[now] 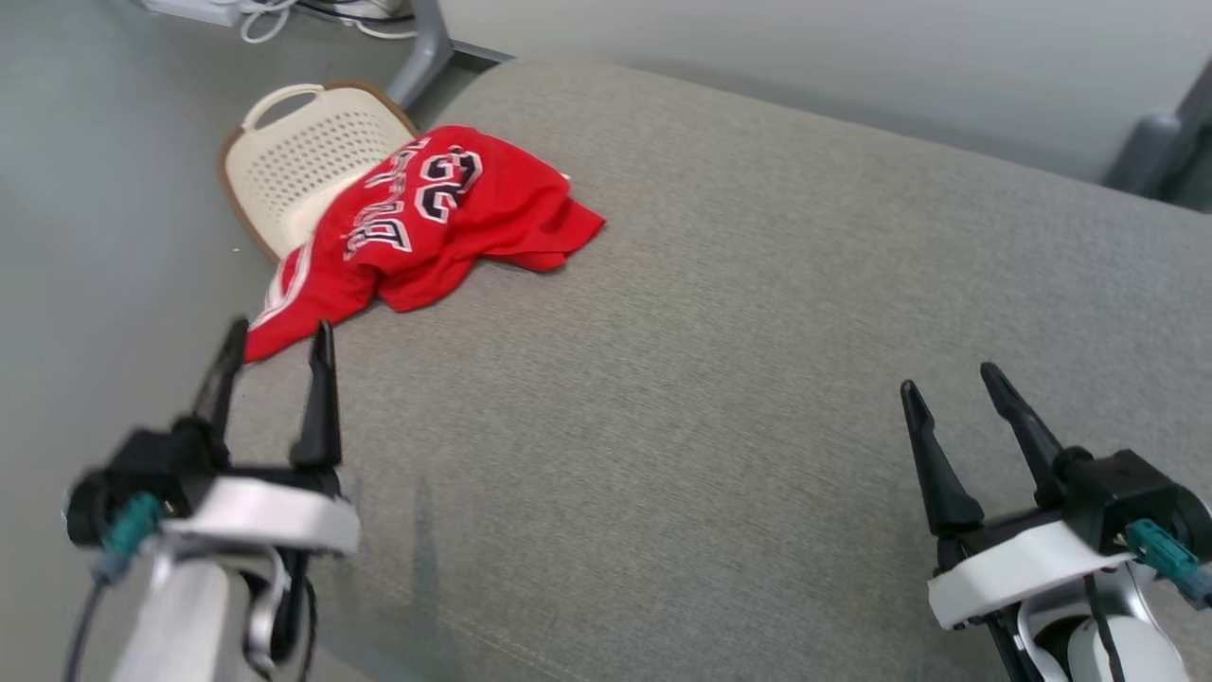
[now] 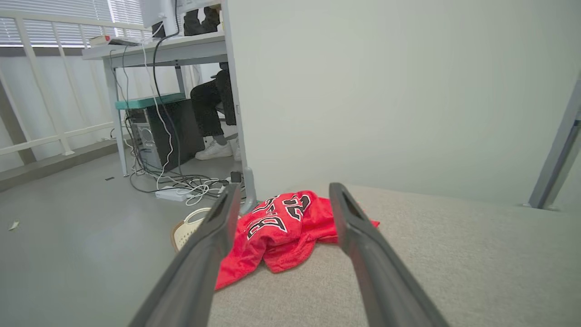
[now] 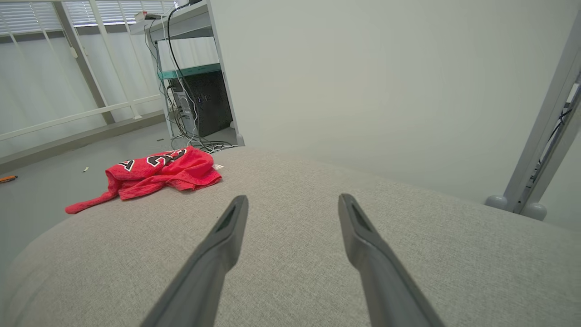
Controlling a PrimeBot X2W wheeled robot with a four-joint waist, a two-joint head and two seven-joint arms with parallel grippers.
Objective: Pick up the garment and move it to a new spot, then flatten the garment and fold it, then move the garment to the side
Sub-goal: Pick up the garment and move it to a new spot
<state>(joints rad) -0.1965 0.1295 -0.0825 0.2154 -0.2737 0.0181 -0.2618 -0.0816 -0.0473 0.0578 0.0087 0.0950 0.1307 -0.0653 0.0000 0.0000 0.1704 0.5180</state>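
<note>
Looking past the left gripper (image 1: pixel 280 330), its two dark fingers are spread wide with nothing between them. The crumpled red mesh jersey with black-and-white lettering (image 1: pixel 445 223) sits just ahead of the fingertips. Its lowest corner trails down toward the gap between them, and I can't tell if it actually touches. From the right gripper (image 1: pixel 949 379), also spread wide and holding nothing, the jersey is well off, ahead and toward the left-hand finger's side.

Edges: the big grey fabric-covered cushion (image 1: pixel 757 332) rounds off right beside the left fingers. The jersey straddles that rounded edge, most of it on the cushion and a strip hanging over. Beyond the jersey, past the edge, a cream perforated plastic basket with a brown rim (image 1: pixel 303 161) stands on the floor, partly hidden by red cloth. There's loads of bare grey fabric ahead of the right fingers and between the two grippers. A pale wall runs beyond the cushion's far edge.

Count: one jersey, one basket, one cushion, two grippers, four fingers.
</note>
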